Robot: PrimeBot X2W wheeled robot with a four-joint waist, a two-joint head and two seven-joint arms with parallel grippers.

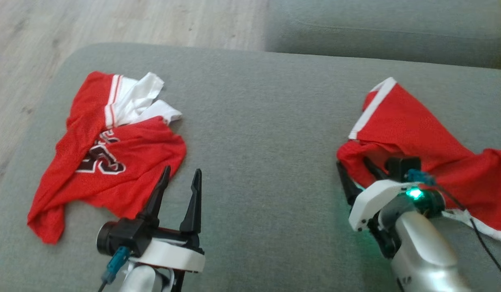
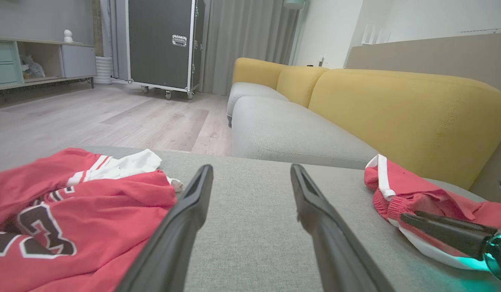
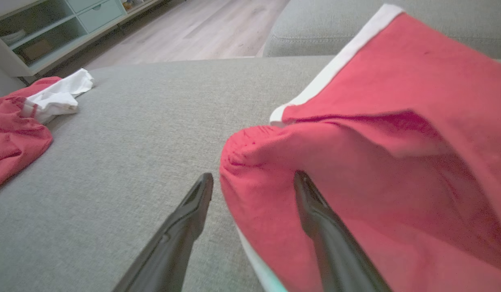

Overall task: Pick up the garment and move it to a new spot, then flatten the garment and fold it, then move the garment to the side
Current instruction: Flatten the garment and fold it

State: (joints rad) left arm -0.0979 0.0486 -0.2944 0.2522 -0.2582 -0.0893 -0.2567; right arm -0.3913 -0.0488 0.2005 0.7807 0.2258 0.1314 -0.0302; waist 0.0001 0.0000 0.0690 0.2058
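Straddling an edge of the red shorts (image 1: 412, 121), the right pincer (image 3: 253, 177) gapes open; the left pincer (image 1: 182, 170) hangs open beside the jersey (image 1: 112, 162).

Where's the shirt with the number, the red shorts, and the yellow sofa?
numbered shirt (image 1: 108, 160), head view, on the number
red shorts (image 1: 412, 125), head view, red middle
yellow sofa (image 2: 396, 109), left wrist view, backrest

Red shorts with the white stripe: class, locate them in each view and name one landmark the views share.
Head view: red shorts at right, on the grey cushion.
Left wrist view: red shorts at right edge.
Right wrist view: red shorts across the right half.
Shared landmark: red jersey, at left in all three.
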